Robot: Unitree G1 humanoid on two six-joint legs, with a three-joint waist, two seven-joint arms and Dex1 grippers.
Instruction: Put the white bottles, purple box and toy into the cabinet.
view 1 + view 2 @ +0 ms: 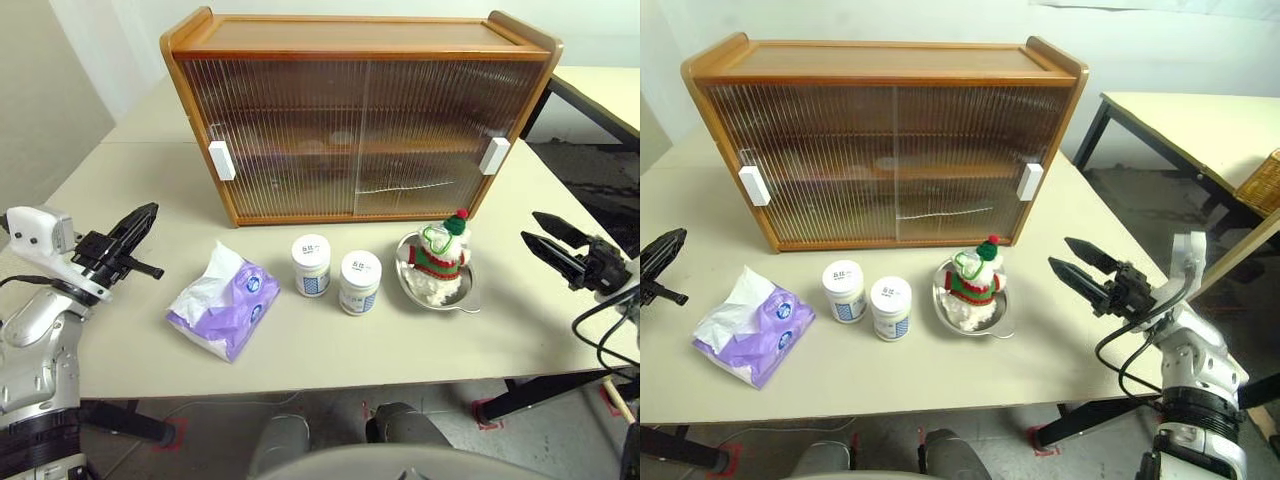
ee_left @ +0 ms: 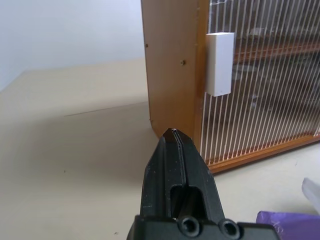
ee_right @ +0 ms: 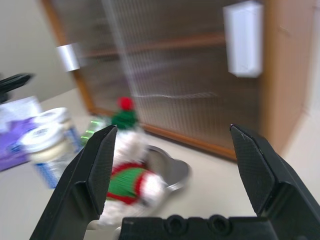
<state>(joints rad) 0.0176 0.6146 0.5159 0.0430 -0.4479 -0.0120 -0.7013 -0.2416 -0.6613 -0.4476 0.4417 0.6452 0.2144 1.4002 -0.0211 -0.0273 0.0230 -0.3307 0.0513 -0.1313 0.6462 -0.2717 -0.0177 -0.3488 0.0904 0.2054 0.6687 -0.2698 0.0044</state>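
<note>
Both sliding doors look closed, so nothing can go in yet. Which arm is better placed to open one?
Probably the left: its shut gripper points at the cabinet's left white handle, close by. The right gripper is open, about as near its handle.

Silver arms, black two-fingered hands

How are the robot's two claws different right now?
The left gripper has its fingers pressed shut together, while the right gripper has its fingers spread wide open. The left gripper points toward the cabinet's left end, near the purple box; the right gripper sits at the table's other side, facing the toy. Both are black, empty, and touching nothing.
</note>
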